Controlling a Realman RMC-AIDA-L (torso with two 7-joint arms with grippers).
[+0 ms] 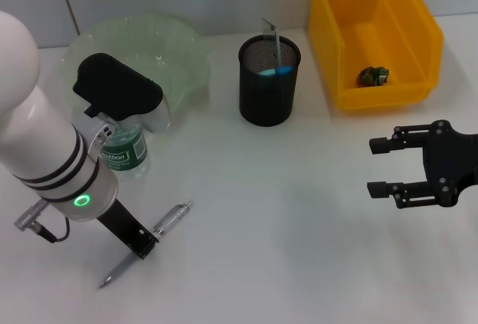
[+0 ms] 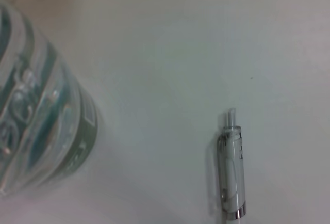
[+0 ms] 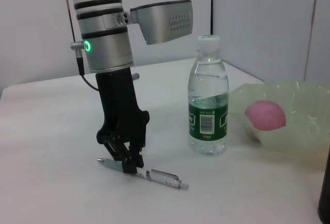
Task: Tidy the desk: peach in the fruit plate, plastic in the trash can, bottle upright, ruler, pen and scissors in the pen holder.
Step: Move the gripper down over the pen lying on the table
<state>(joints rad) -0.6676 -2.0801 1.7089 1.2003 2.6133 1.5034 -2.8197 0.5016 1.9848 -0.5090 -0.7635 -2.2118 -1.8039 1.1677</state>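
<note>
A silver pen [image 1: 170, 219] lies on the white table in front of me on the left. My left gripper [image 1: 142, 248] reaches down onto its middle and is closed on it; the right wrist view [image 3: 128, 164] shows the fingers pinching the pen [image 3: 162, 177], which rests on the table. The water bottle [image 1: 125, 151] stands upright just behind the left arm. A pink peach [image 3: 265, 114] lies in the green fruit plate [image 1: 179, 48]. The black mesh pen holder [image 1: 269, 85] holds a ruler and blue-handled scissors. My right gripper [image 1: 373, 167] is open and empty at the right.
A yellow bin [image 1: 373, 96] stands at the back right with a crumpled piece of plastic [image 1: 372, 76] inside. The left wrist view shows the pen's end [image 2: 232, 172] beside the bottle's base [image 2: 46, 131].
</note>
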